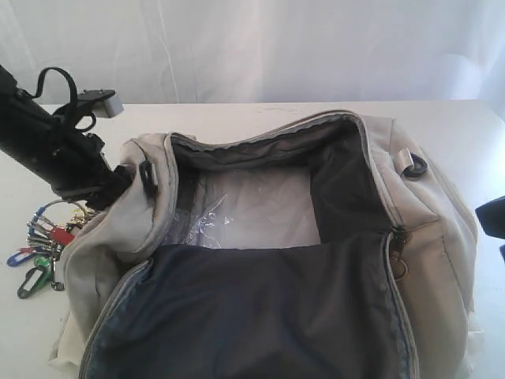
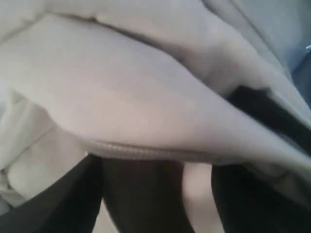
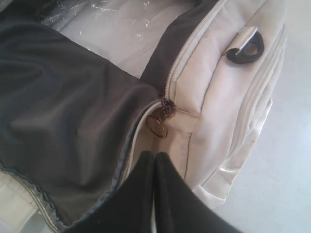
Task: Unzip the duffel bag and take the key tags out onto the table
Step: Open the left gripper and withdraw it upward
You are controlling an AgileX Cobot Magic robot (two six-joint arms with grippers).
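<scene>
The beige duffel bag [image 1: 410, 197] lies unzipped on the white table [image 1: 237, 118], its dark lining [image 1: 260, 316] folded open. The key tags [image 1: 43, 246], red, blue and green on a metal ring, lie on the table beside the bag's left end. Just above them my left gripper [image 1: 118, 183] presses against that end by a dark D-ring [image 1: 146, 175]. Its wrist view is filled with beige fabric [image 2: 146, 97], and the left gripper [image 2: 160, 167] stands open. My right gripper [image 3: 154, 159] is shut and empty, held up and well away from the zipper pull [image 3: 158, 125].
A clear plastic sheet [image 1: 252, 209] lines the bag's bottom. Another D-ring [image 1: 416, 164] sits on the right end of the bag. A white curtain [image 1: 276, 47] hangs behind the table. Bare tabletop [image 3: 282, 184] shows beside the bag's right end.
</scene>
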